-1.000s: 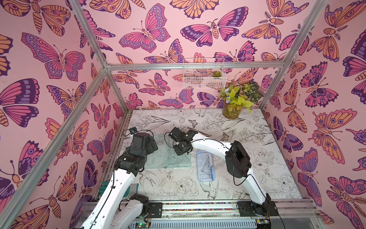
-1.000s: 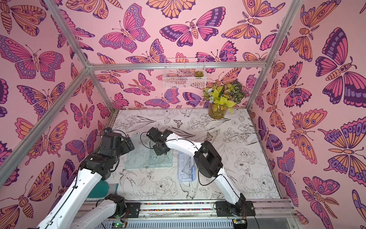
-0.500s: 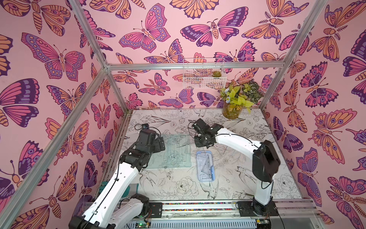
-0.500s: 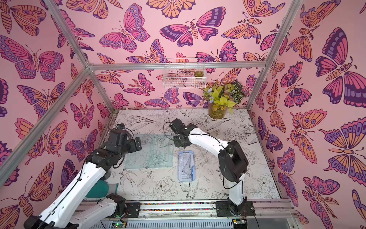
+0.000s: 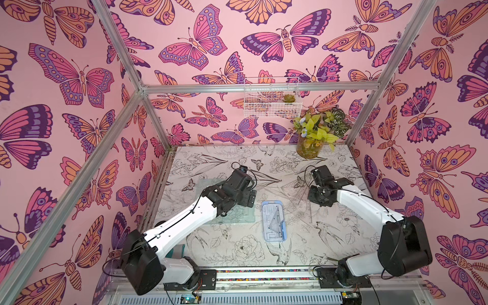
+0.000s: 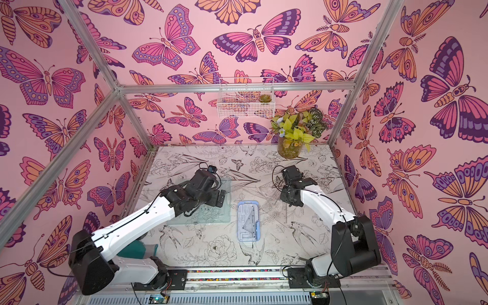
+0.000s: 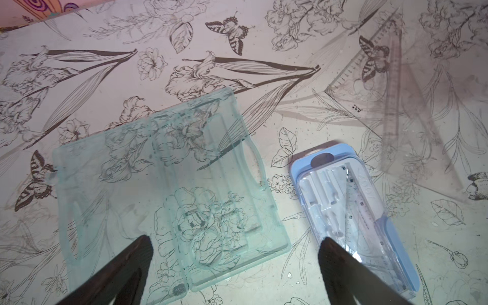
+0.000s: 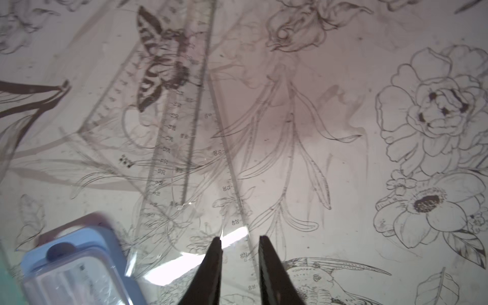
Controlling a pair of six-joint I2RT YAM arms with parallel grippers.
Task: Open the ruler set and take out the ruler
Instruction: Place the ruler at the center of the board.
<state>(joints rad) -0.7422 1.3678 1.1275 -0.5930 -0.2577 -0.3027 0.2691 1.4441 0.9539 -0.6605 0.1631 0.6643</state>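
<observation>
One swing takes the right gripper from the open case to three o'clock, jaws narrow astride the freed ruler, grip unclear; left gripper gapes

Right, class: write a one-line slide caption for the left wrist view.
Open left fingers hover above the opened green case, beside a blue ruler set; clear rulers lie nearby.
</observation>
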